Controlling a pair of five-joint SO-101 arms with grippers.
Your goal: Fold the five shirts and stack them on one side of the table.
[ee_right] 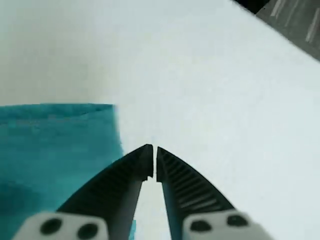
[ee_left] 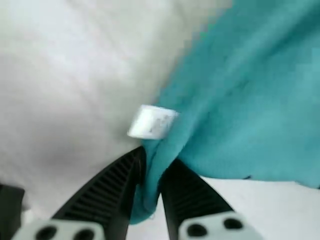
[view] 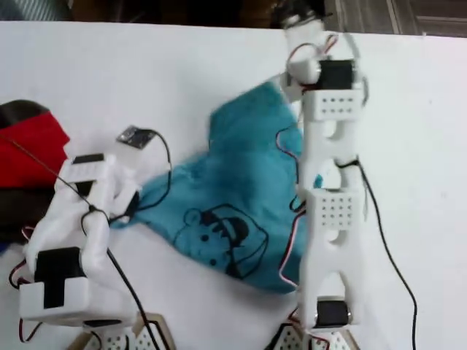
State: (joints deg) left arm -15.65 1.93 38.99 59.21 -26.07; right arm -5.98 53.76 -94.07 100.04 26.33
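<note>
Smack in the middle of the table, crumpled and not folded yet: teal shirt, bear print facing up. Pinched along its edge, right by the white label, by the left gripper, clamped down on a thin fold of cloth. Just off the shirt's straight far edge, right gripper closed to a sliver on nothing, low over bare table. Could easily go wrong from here: such a skinny pinch might slip free on a pull, or drag the whole heap sideways instead of spreading it, with no hold on the other end. Might also snag under the right arm reaching over that side of the cloth. Count-wise: one teal shirt, one label, one red garment at the table's left edge with something dark beside it (can't tell what), two arms, two grippers. So only two garments countable for sure, against five in the task.
</note>
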